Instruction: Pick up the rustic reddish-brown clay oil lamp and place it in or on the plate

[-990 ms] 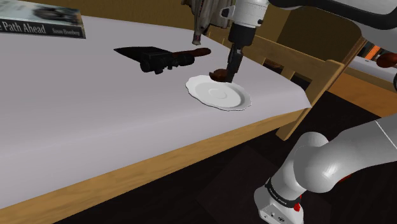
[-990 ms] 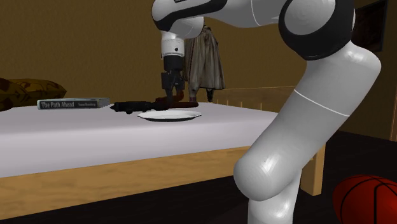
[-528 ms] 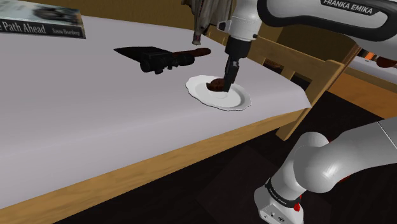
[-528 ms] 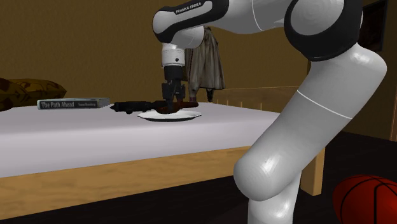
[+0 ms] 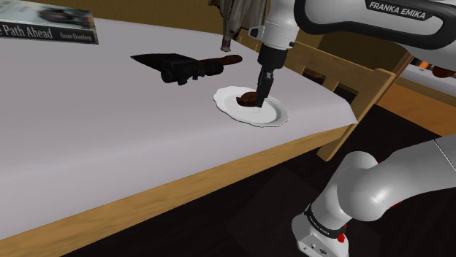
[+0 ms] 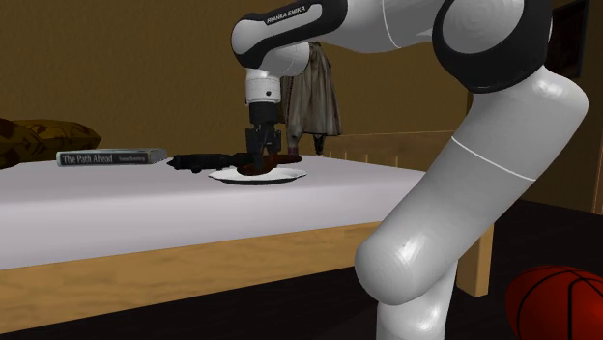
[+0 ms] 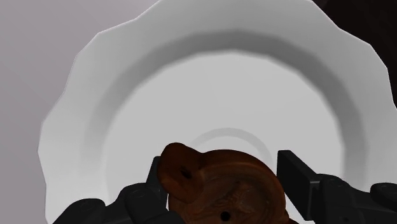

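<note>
The reddish-brown clay oil lamp [image 5: 248, 97] [image 7: 219, 188] hangs low over the white scalloped plate [image 5: 268, 114] [image 7: 222, 83], at or just above the plate's inner surface, toward its far side. My black gripper [image 5: 255, 95] [image 7: 222, 173] comes down from above and is shut on the lamp, one finger on each side of its body. From the second exterior view the lamp [image 6: 255, 169] sits level with the plate [image 6: 288, 176] rim under the gripper [image 6: 259, 160]. Whether the lamp touches the plate I cannot tell.
A black blocky object [image 5: 174, 68] with a reddish-brown handle [image 5: 227, 58] lies just beyond the plate. A book [image 5: 45, 26] rests at the far corner of the white surface. Wooden framing [image 5: 343, 69] borders the surface, and an orange ball [image 6: 559, 303] lies on the floor.
The gripper has carried the lamp from the plate's far rim inward over the plate and lowered it; over the last half second it only sank slightly.
</note>
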Controlling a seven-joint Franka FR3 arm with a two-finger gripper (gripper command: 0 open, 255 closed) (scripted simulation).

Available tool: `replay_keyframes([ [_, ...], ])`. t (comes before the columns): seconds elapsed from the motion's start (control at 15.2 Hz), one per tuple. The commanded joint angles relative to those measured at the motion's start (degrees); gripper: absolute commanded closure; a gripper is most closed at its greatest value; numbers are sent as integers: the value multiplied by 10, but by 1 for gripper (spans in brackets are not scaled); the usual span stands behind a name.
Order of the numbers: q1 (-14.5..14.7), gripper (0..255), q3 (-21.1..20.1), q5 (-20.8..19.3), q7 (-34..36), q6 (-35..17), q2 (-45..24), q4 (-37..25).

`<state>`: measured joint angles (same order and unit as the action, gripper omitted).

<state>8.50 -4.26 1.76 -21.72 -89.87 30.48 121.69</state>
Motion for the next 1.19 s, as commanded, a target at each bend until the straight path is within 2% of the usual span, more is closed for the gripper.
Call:
replay_keyframes([
  [0.0,0,0,0,0,0,0,0,0],
  [0.33,0,0,0,0,0,0,0,0],
  [0.59,-1,0,1,-2,1,70,-24,-94],
  [1.12,-1,0,1,-2,1,70,-24,-94],
])
